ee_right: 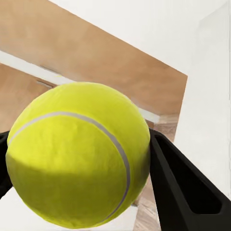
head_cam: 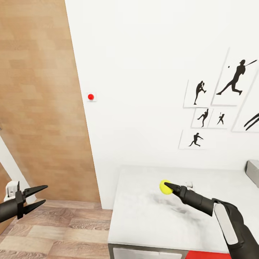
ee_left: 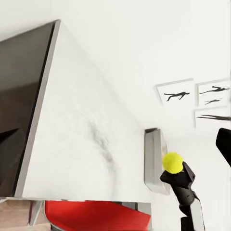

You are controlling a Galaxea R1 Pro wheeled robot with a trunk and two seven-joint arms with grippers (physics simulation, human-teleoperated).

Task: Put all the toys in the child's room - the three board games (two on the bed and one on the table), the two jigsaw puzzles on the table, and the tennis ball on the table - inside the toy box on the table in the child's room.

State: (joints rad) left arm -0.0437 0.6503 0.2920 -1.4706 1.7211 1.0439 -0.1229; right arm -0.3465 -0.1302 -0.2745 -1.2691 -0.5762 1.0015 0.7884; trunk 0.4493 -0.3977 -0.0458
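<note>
Right end effector (head_cam: 168, 187) clamped on tennis ball (head_cam: 165, 187) above table (head_cam: 151, 216); left end effector (head_cam: 40, 196) spread, empty.

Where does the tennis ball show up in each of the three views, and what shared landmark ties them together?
Head view: tennis ball at lower centre-right, above the table, in the right gripper.
Left wrist view: ball at lower right, atop the right gripper.
Right wrist view: ball large in the foreground between the fingers.
Shared landmark: the table top.
</note>
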